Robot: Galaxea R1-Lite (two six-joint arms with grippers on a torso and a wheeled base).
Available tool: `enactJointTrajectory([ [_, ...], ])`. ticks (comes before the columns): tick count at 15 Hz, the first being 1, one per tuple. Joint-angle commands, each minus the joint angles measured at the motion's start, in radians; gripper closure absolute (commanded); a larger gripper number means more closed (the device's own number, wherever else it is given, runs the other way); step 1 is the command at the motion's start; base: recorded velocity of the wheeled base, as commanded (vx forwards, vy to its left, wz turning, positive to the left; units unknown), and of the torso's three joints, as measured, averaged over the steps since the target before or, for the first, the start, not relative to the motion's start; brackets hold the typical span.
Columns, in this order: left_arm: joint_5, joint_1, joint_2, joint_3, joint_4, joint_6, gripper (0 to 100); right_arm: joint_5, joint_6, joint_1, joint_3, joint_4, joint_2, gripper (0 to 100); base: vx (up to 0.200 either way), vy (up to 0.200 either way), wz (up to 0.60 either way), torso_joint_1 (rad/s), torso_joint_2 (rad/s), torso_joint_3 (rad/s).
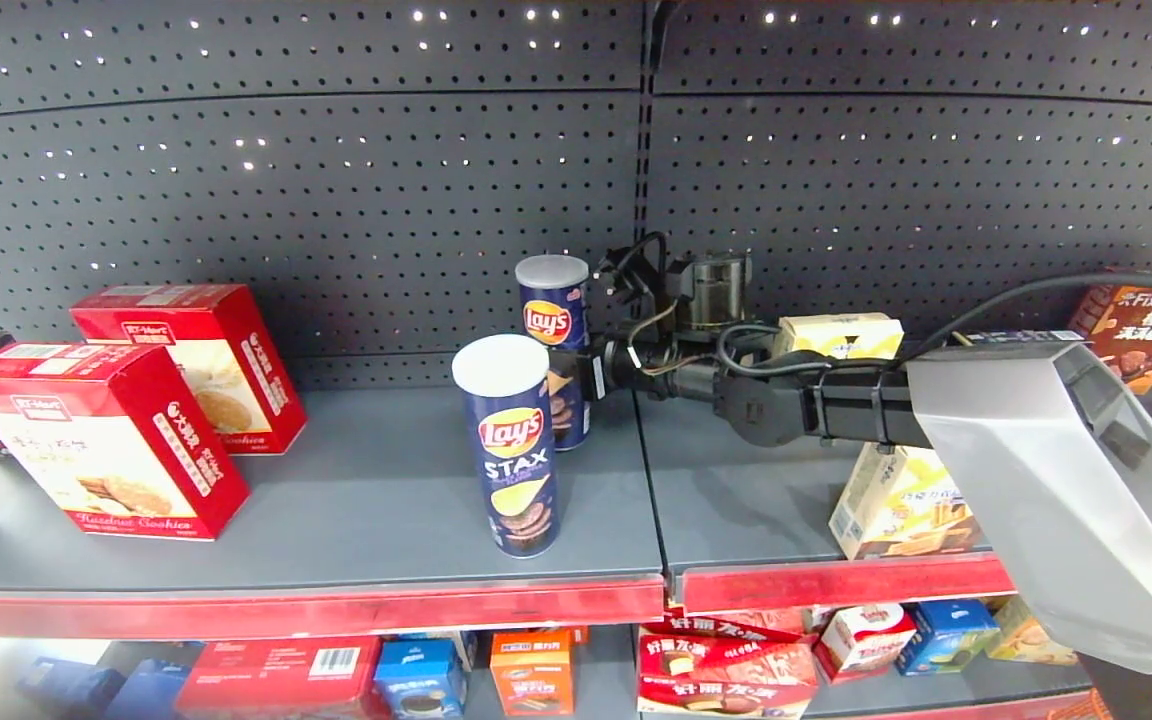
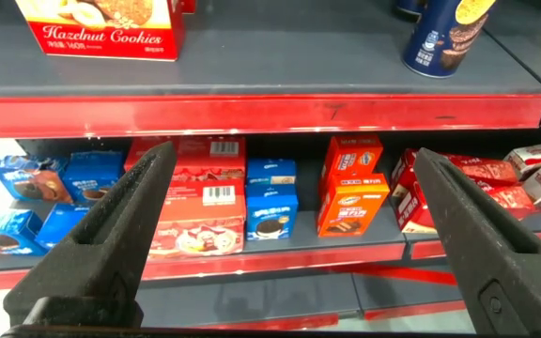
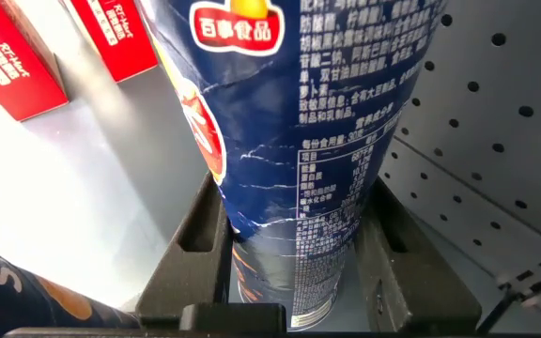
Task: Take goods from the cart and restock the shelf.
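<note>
A: Status check. Which step is in hand?

B: Placement, in my judgement. The right claw (image 1: 576,375) is closed around the lower body of a blue chip can (image 1: 553,330), with one finger (image 3: 195,239) on each side. The chip can stands upright directly behind the front can (image 1: 511,445), close to it and nearer the perforated back panel (image 1: 336,220).

A: Is the chip can seated on the shelf (image 1: 356,500)?

B: I cannot tell. Its base sits at about board level behind the front can, but contact is not visible from where I stand.

A: And the left claw (image 2: 294,244)?

B: Spread wide, holding nothing. It hangs in front of and below the front can, facing the lower boxes (image 2: 270,202).

A: What does the next move call for?

B: Three actions, by my reading.
1. Confirm that the base bears on the board.
2. Open the right claw just enough to clear the can's wall.
3. Withdraw to the right of the front can, along the line of the arm.

A: Hazards?

B: Two, as I judge it. The chip can is tall and narrow, so a dragging finger could tip it. The front can stands just ahead of it, so a topple would likely take both. The red cookie boxes (image 1: 106,440), left of the front can, are well apart.
</note>
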Motion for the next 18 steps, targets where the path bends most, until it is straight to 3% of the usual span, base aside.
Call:
enactJointTrajectory([
  [1, 0.0, 0.0, 0.0, 0.0, 0.0, 0.0, 0, 0.0, 0.0, 0.005, 0.005, 0.0, -0.002, 100, 0.0, 0.0, 0.0, 0.0, 0.0, 0.0],
  [2, 0.0, 0.0, 0.0, 0.0, 0.0, 0.0, 0, -0.001, 0.0, 0.005, 0.005, 0.006, -0.002, 100, 0.0, 0.0, 0.0, 0.0, 0.0, 0.0],
  [3, 0.0, 0.0, 0.0, 0.0, 0.0, 0.0, 0, -0.003, 0.0, 0.005, 0.005, 0.017, -0.002, 0, 0.0, 0.0, 0.0, 0.0, 0.0, 0.0],
  [14, 0.0, 0.0, -0.002, -0.002, 0.0, 0.0, 0, -0.009, -0.006, 0.013, 0.034, 0.003, -0.035, 0, 0.0, 0.0, 0.0, 0.0, 0.0, 0.0],
  [18, 0.0, 0.0, -0.002, 0.0, 0.0, 0.0, 0, -0.012, -0.092, 0.005, 0.267, -0.011, -0.18, 0, 0.0, 0.0, 0.0, 0.0, 0.0, 0.0],
])
